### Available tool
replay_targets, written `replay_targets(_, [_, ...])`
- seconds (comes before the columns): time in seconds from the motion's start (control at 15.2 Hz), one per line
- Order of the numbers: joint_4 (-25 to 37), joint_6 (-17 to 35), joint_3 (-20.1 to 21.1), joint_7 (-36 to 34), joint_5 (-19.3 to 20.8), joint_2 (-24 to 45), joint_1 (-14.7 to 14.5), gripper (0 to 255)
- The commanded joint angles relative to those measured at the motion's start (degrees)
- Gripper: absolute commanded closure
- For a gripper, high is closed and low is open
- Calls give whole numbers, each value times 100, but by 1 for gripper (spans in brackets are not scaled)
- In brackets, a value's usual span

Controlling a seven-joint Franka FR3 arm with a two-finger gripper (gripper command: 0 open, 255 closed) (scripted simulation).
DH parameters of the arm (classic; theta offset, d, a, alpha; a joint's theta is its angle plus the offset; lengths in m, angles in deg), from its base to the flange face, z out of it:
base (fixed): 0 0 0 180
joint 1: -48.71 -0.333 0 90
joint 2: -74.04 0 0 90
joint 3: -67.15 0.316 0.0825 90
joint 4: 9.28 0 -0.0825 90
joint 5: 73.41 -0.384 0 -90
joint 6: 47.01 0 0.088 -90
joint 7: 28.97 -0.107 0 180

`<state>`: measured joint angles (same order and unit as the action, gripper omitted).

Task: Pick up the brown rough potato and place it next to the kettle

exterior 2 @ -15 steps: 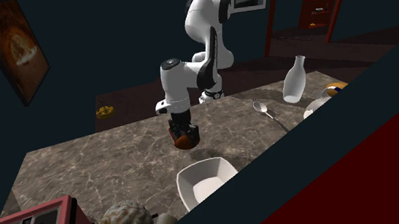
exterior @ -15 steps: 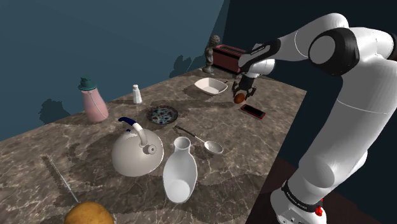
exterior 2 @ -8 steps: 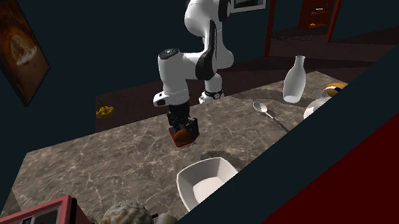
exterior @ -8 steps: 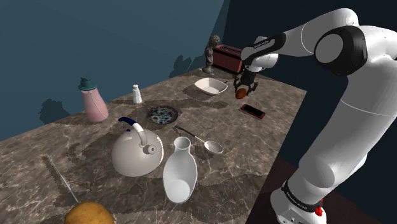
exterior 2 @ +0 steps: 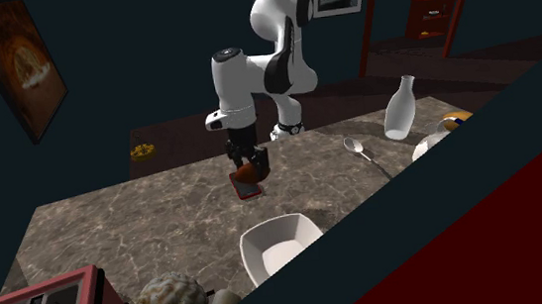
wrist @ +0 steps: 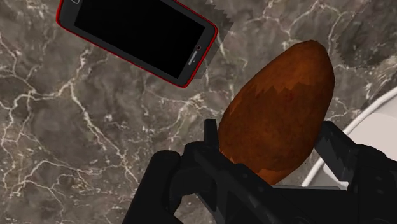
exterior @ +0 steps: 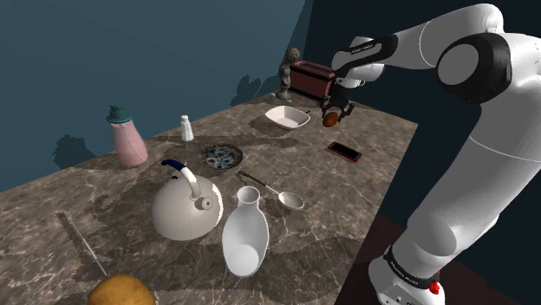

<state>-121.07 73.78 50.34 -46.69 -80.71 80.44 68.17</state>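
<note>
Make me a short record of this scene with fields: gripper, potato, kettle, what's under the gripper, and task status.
gripper: gripper shut on the potato
potato: brown potato, held in the air above the marble counter
kettle: white kettle with a blue handle, far across the counter, beside a white vase
under the gripper: bare marble counter, with the red-edged phone lying flat off to one side
task status: potato not yet next to the kettle
</note>
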Motion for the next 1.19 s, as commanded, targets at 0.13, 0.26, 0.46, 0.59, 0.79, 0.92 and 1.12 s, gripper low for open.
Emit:
replay_targets(0.13, [182,-284,-7,-50,55,-107,-4,255])
replay_targets(0.26, [289,-428,-9,-73,76,-148,-6,255])
replay_targets(0.46, [458,-647,-12,-104,105,-201,-7,255])
replay_targets(0.59, [578,-794,-13,-123,121,-231,-7,255])
replay_targets(0.79, [768,-1016,-15,-148,140,-265,-7,255])
replay_targets(0.92, [902,-1165,-17,-164,151,-282,-7,255])
replay_targets(1.12, [1114,-1391,-19,-184,163,-298,-5,255])
